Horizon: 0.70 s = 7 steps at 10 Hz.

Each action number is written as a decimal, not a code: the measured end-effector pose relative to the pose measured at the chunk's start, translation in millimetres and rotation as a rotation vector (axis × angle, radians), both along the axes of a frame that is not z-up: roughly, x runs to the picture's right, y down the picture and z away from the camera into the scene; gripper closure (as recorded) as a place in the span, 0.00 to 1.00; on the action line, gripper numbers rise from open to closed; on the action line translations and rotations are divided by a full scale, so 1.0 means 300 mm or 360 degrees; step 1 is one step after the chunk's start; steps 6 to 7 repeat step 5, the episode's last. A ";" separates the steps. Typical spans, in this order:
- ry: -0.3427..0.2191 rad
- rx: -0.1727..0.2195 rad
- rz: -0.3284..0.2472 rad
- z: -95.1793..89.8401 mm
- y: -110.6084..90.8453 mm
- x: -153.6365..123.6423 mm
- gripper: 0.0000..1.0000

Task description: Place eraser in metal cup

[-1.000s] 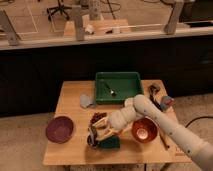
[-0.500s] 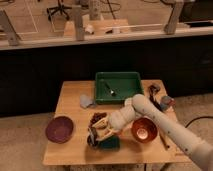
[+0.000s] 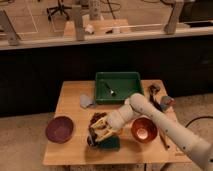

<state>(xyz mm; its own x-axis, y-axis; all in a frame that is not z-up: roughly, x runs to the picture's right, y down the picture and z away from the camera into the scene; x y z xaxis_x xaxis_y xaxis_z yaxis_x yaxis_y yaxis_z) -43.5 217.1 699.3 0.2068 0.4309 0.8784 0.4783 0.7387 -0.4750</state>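
1. Camera view, set against the last second: next to nothing changed. Same low station for the tool [image 3: 98, 133] over the near part of the tabletop [image 3: 72, 100], same bend in the arm [image 3: 150, 117], no shift among the things around it.
2. Read as a pause, or a very slow descent, at the drop point rather than travel. Release judged already done.
3. Cannot tell whether the tool is open, closed or gripping anything. No eraser made out anywhere, so possibly hidden by the tool.
4. Just beneath the tool, at its near edge: a small dark round shape taken to be the metal cup [image 3: 92, 141], touching the tool or very nearly so. Too dim for certainty. Dull dark grey, hard-walled by the look, with a small mouth, so little margin for a careless drop.
5. Just beside the tool on the arm's side, next to the cup: a flat teal-green block [image 3: 111, 144], matte and soft-looking, like a sponge.
6. Further along the arm's side: the copper-coloured bowl [image 3: 144, 129], round, glossy, bright inside.
7. Well apart on the opposite side: the purple bowl [image 3: 60, 129], round, shallow, matte.
8. Beyond the tool, away from the camera: a rectangular green tray [image 3: 127, 86], rigid and smooth, with a small pale utensil [image 3: 111, 91] lying in it.
9. Between tray and purple bowl, near the tool's far side: a small grey lump [image 3: 86, 101], irregular in outline.
10. Underneath everything: pale wood, flat and smooth.
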 end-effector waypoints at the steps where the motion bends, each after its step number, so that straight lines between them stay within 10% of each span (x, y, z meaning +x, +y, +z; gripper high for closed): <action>1: -0.0003 0.0002 -0.0007 -0.002 0.000 -0.002 0.20; 7: -0.0027 0.0014 -0.0006 -0.018 -0.016 0.022 0.20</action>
